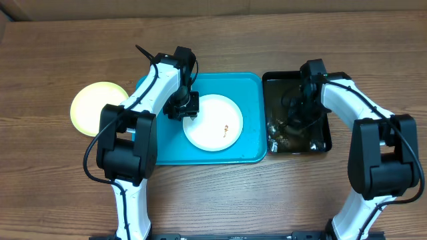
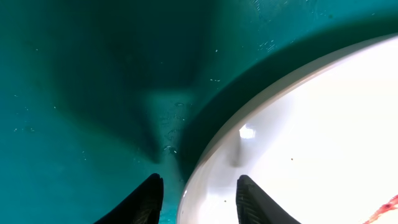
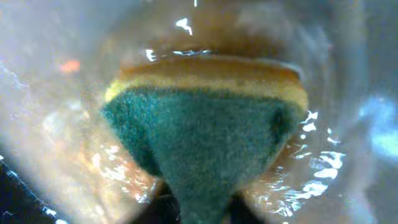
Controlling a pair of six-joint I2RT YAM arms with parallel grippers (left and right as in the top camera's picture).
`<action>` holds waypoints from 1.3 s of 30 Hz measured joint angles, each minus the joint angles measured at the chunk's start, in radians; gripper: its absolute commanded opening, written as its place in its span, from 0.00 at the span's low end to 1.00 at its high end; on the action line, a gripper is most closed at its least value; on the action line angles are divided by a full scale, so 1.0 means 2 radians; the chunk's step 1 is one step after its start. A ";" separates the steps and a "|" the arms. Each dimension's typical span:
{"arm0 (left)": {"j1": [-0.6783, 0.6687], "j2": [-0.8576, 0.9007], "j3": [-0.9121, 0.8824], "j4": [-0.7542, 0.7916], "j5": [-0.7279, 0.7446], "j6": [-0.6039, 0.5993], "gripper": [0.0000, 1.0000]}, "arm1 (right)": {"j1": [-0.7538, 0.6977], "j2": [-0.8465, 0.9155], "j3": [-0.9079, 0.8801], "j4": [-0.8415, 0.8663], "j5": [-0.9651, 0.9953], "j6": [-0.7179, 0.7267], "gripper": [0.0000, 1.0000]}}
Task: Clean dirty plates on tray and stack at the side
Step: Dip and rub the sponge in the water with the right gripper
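Closest under overhead lens, two arms: left arm (image 1: 153,87) over tray (image 1: 250,150), right arm (image 1: 347,100) into black tray (image 1: 277,83) off tray's right edge. Mid-tray, white plate (image 1: 213,123) with orange smear (image 1: 225,127) unwiped; on table (image 1: 53,187) past tray's left edge, yellow-green plate (image 1: 90,107). Straddling white plate's rim with left gripper (image 2: 199,186); clamped or slack, cannot tell. Pinching sponge (image 3: 205,137) in right gripper (image 3: 204,211), down in murky water. Judged step: wetting sponge. Next — needs carrying to smear. No third plate in view.
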 measured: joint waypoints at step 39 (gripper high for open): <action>0.000 -0.013 -0.035 0.057 -0.002 0.002 0.22 | 0.000 0.002 0.014 -0.069 -0.007 -0.015 0.04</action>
